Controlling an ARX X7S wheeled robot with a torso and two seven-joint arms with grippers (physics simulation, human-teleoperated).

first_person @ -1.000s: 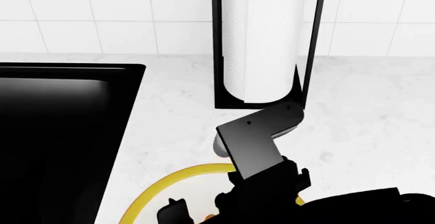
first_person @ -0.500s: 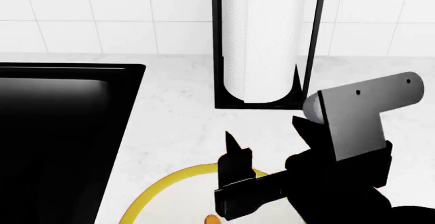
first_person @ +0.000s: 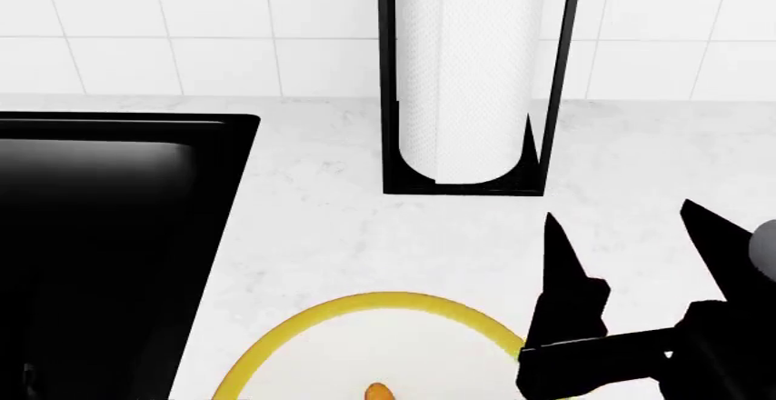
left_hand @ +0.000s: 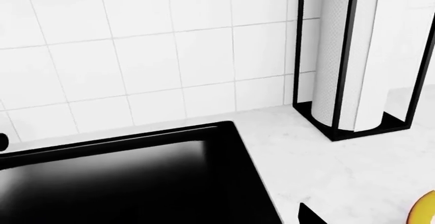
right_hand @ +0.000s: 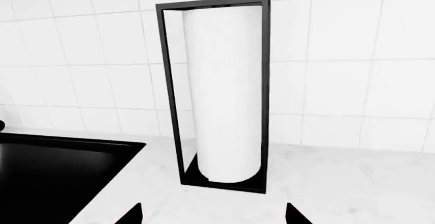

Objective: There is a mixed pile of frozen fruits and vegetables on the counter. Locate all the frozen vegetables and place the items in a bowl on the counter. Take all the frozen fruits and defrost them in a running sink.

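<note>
With its jaws spread and holding nothing, the right gripper is hovering beside the bowl, which is sitting on the tabletop near the sink, and a careless swing risks toppling the paper-towel holder behind the bowl.

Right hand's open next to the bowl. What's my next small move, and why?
Probably draw the right hand back from the wide white yellow-rimmed bowl and pan the head to find the pile. The hand is open and empty, and besides the matte black sink, white marble-look counter and framed paper towel roll, a small orange item in the bowl is in view.
</note>
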